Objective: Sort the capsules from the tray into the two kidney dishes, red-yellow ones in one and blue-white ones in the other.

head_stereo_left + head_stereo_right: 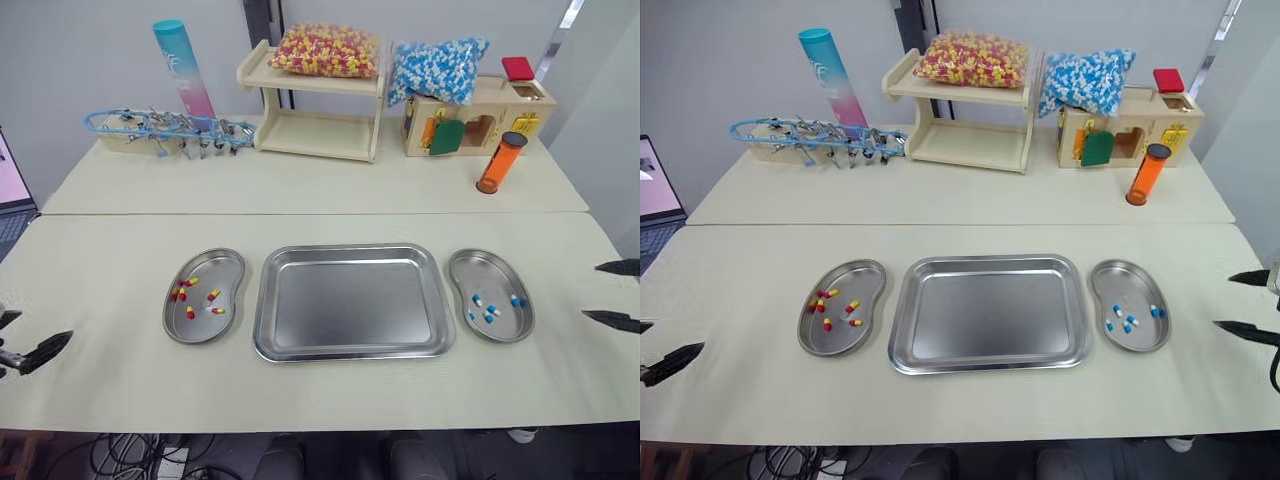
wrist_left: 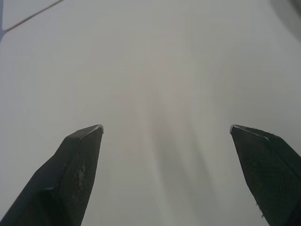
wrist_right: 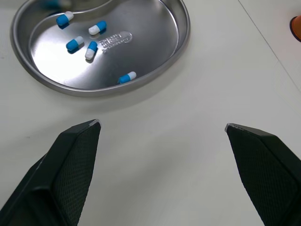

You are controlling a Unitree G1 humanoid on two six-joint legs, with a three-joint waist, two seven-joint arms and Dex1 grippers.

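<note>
A steel tray lies at the middle of the pale counter; every place below is told from it. Touching or almost touching the tray's left rim sits one kidney dish, holding several red-yellow capsules scattered over its floor. Just off the tray's right rim sits the other kidney dish, holding five blue-white capsules, four in a loose cluster and one apart nearer the dish's outer wall.

The left gripper hangs well to the left of the tray, beyond the left dish, near the counter's front edge; its fingers are spread wide and released, with bare counter between them. The right gripper hangs to the right of the tray, beyond the right dish; it too is released, fingers wide apart and grasping nothing, and that dish lies just ahead of its tips in the right wrist view.

Behind the tray, at the back of the counter, stands a wooden shelf bearing a bag of red-yellow capsules; to the right of the shelf a bag of blue-white capsules rests on a wooden box, with an orange tube upright in front of the box; behind and to the left of the tray are a pink-and-teal tube and a rack of metal instruments.
</note>
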